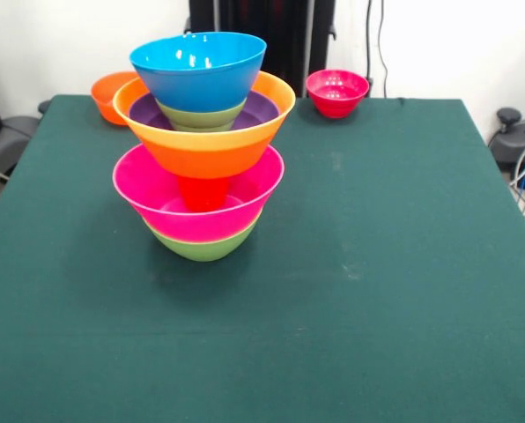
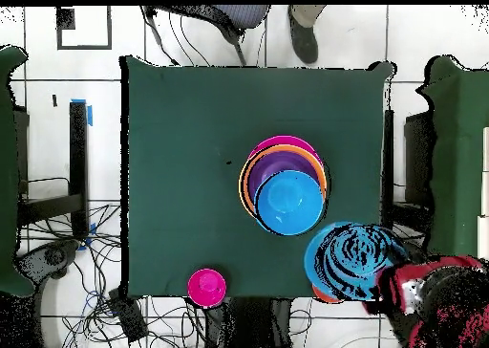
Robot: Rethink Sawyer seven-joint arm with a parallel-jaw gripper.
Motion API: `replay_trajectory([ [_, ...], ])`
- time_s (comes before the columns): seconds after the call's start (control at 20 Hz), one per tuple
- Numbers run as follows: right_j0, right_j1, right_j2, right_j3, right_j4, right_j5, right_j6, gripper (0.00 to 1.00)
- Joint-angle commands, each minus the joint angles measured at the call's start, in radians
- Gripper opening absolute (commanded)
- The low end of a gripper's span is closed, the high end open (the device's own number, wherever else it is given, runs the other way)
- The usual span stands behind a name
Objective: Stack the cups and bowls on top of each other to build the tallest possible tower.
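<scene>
The tower (image 1: 203,159) stands left of the table's middle. From the bottom it is a green bowl (image 1: 201,245), a pink bowl (image 1: 148,189), the red cup (image 1: 203,192) standing in the pink bowl, a wide orange bowl (image 1: 205,150), a purple bowl (image 1: 261,107), a small green bowl (image 1: 201,116) and a blue bowl (image 1: 198,70) on top. From overhead the blue bowl (image 2: 288,202) sits a little off centre on the stack (image 2: 283,163). The red and black arm (image 2: 432,296) is drawn back off the table's corner. Its gripper (image 2: 406,289) is unclear.
A loose orange bowl (image 1: 107,95) sits at the far left corner, and a small red-pink bowl (image 1: 336,92) (image 2: 207,287) at the far edge on the right. The robot's pedestal (image 1: 262,26) stands behind them. A person's shoe (image 2: 306,40) shows beyond the table overhead.
</scene>
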Motion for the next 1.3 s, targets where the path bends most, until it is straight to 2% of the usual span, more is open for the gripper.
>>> replay_trajectory([
  [0.05, 0.111, -0.027, -0.074, 0.113, -0.05, 0.072, 0.008, 0.0],
  [0.45, 0.201, -0.038, -0.138, 0.145, -0.037, 0.027, 0.056, 0.0],
  [1.3, 0.333, -0.031, -0.255, 0.172, -0.042, -0.051, 0.102, 0.0],
])
